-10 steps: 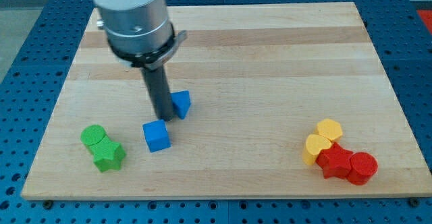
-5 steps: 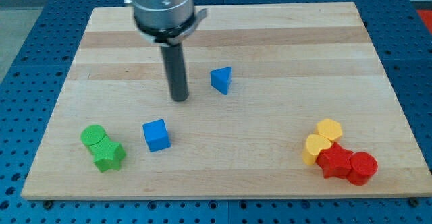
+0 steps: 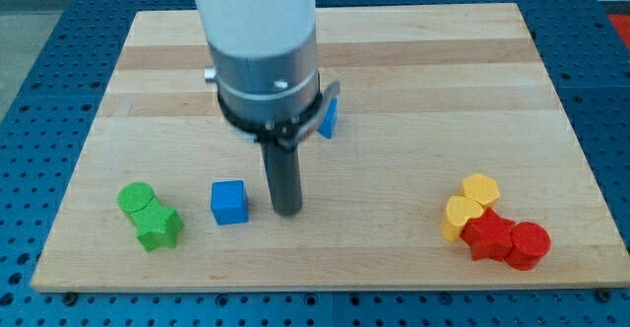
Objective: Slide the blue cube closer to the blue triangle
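The blue cube sits on the wooden board toward the view's lower left. The blue triangle lies up and to the right of it, partly hidden behind the arm's grey body. My tip rests on the board just to the right of the blue cube, a small gap apart from it. The triangle is above and slightly right of my tip.
A green cylinder and a green star-like block sit together at the lower left. Two yellow blocks and two red blocks cluster at the lower right near the board's edge.
The blue triangle was pushed up and to the right, away from the cube. My tip then moved down and right, from above the cube to its right side. The cube turned slightly but stayed at nearly the same place.
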`<act>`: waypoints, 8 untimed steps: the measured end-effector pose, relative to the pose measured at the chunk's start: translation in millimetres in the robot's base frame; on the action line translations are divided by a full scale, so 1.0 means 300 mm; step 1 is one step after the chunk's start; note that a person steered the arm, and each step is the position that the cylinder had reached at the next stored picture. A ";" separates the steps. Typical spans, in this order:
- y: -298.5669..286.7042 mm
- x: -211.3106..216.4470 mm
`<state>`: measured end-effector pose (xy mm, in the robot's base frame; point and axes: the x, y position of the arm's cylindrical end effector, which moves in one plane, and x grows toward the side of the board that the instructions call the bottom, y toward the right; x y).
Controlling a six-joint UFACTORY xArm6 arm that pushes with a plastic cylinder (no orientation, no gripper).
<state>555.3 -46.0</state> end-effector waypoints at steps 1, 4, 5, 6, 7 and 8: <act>-0.105 0.092; -0.187 -0.006; -0.222 -0.056; -0.314 -0.114; -0.362 -0.151; -0.362 -0.171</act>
<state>504.1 -154.5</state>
